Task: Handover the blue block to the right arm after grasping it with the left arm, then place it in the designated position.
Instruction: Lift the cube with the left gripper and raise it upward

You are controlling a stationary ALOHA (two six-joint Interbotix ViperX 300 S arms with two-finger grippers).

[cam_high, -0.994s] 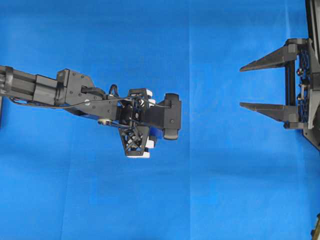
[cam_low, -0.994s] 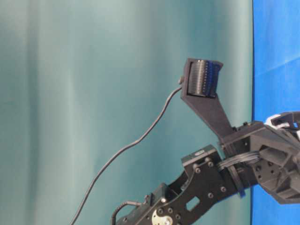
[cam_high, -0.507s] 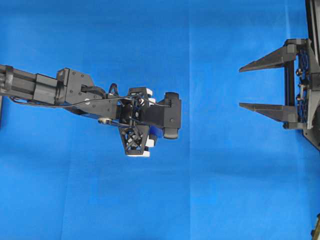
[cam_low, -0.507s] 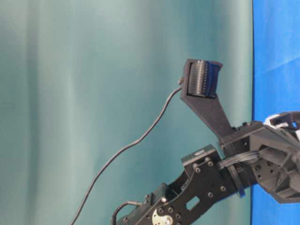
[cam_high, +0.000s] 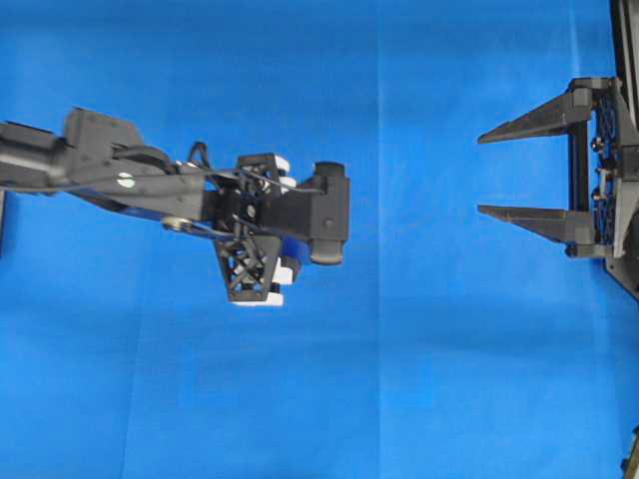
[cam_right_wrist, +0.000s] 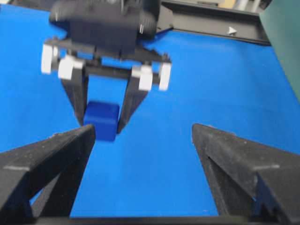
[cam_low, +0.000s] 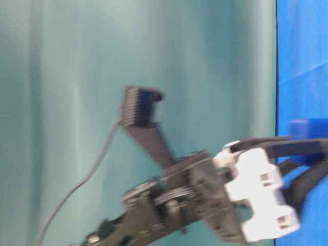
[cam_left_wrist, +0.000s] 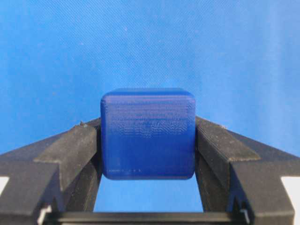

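The blue block (cam_left_wrist: 147,133) is a small dark-blue cube pinched between the two black fingers of my left gripper (cam_left_wrist: 147,130). In the right wrist view the block (cam_right_wrist: 101,120) hangs just above the cloth in the left gripper (cam_right_wrist: 101,124), whose white brackets show above it. From overhead the left gripper (cam_high: 272,234) points down at centre-left and hides the block. My right gripper (cam_high: 481,174) waits at the right edge, open wide and empty, its fingertips (cam_right_wrist: 88,131) facing the block from a distance. The table-level view shows the block (cam_low: 306,128) blurred.
Bright blue cloth (cam_high: 419,379) covers the table, with faint fold lines. A teal backdrop (cam_low: 77,77) fills the table-level view. A black frame (cam_right_wrist: 215,21) runs along the far edge behind the left arm. A small dark object (cam_high: 632,454) sits at the lower right corner.
The left arm has pulled back to the left and risen, carrying the block; it is motion-blurred now. The right gripper has not moved.
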